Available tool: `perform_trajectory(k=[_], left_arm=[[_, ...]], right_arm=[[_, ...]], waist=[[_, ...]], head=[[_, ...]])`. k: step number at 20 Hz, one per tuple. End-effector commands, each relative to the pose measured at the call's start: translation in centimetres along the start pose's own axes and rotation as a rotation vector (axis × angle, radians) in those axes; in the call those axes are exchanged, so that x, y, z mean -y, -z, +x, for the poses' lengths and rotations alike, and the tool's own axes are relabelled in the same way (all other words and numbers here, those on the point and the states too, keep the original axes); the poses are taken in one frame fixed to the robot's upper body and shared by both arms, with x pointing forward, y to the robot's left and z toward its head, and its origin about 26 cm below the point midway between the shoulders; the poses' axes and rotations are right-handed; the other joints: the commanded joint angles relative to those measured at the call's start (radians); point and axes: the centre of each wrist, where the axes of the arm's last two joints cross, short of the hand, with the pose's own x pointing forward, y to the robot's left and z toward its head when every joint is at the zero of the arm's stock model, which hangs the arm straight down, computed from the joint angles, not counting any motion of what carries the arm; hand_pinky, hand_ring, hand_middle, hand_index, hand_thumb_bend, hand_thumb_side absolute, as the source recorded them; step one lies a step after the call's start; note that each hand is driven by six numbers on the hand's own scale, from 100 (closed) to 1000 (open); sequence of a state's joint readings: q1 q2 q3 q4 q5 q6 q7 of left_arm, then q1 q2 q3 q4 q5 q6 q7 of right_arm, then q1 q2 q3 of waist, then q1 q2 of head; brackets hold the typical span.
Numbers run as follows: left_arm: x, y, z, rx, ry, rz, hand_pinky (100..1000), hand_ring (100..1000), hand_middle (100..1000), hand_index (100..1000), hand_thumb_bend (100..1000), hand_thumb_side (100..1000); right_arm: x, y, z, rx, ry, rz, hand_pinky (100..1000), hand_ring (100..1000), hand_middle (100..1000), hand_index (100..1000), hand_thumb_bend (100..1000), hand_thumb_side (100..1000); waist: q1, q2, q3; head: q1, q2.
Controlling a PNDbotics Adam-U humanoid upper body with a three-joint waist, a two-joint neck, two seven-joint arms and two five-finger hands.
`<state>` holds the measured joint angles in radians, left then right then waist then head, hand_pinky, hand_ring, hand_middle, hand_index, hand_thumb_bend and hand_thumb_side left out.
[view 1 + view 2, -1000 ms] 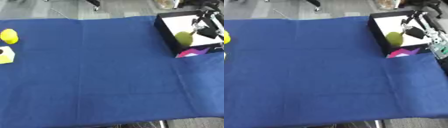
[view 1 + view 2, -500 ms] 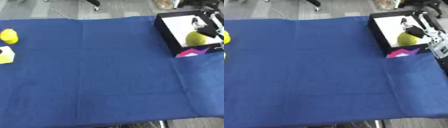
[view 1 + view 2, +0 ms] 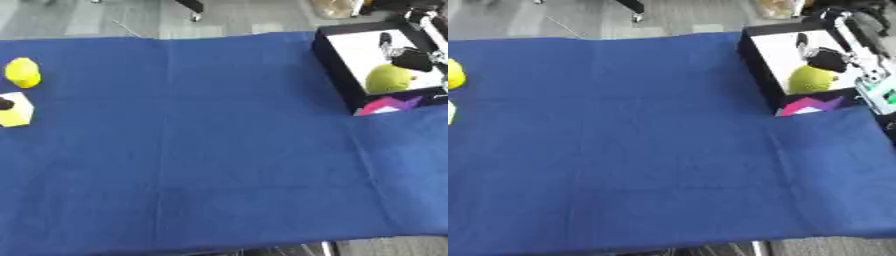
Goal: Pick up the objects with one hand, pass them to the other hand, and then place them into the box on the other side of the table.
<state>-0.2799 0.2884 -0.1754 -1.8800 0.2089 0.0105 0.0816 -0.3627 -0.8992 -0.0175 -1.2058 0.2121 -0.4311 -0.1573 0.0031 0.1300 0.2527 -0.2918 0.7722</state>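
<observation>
Left eye view: a rounded, matte yellow-green object (image 3: 388, 78) is seen low inside the white-floored, black-walled box (image 3: 332, 55) on the cloth-covered desk (image 3: 219, 150). A smooth yellow object (image 3: 22, 72) and a pale faceted block (image 3: 15, 110) remain far left.

Right eye view: the right robot hand (image 3: 826, 59) is shown open above the object, not touching it.

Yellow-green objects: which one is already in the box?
The round green one under the right hand, inside the box. The yellow one and pale block lie at the cloth's left edge.
</observation>
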Motion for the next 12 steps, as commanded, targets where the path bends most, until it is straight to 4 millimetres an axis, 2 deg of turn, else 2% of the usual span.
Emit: perform_trajectory(k=[1, 5, 9, 12], left_arm=[[-0.7, 0.2, 0.5, 0.013, 0.027, 0.021, 868, 603, 680, 879, 100, 931], [-1.5, 0.4, 0.5, 0.005, 0.072, 0.046, 868, 600, 680, 877, 100, 919], [-2.5, 0.8, 0.7, -0.007, 0.144, 0.067, 867, 598, 679, 876, 100, 894], [-3.6, 1.1, 1.1, -0.02, 0.232, 0.085, 864, 596, 679, 875, 100, 856]], right_arm=[[0.5, 1.7, 3.4, 0.148, 0.037, -0.012, 917, 901, 735, 721, 100, 417], [-1.1, 2.8, 8.8, 0.34, 0.087, 0.01, 906, 890, 739, 758, 100, 425], [-3.2, 2.8, 14.1, 0.504, 0.158, 0.059, 910, 898, 753, 840, 100, 423], [-5.0, 2.2, 17.2, 0.59, 0.231, 0.099, 912, 908, 757, 865, 100, 431]], waist=[[0.001, -0.02, -0.006], [0.004, -0.022, -0.02], [0.008, -0.025, -0.033], [0.015, -0.027, -0.042]], head=[[0.032, -0.002], [0.082, -0.002], [0.17, -0.002], [0.243, -0.002]])
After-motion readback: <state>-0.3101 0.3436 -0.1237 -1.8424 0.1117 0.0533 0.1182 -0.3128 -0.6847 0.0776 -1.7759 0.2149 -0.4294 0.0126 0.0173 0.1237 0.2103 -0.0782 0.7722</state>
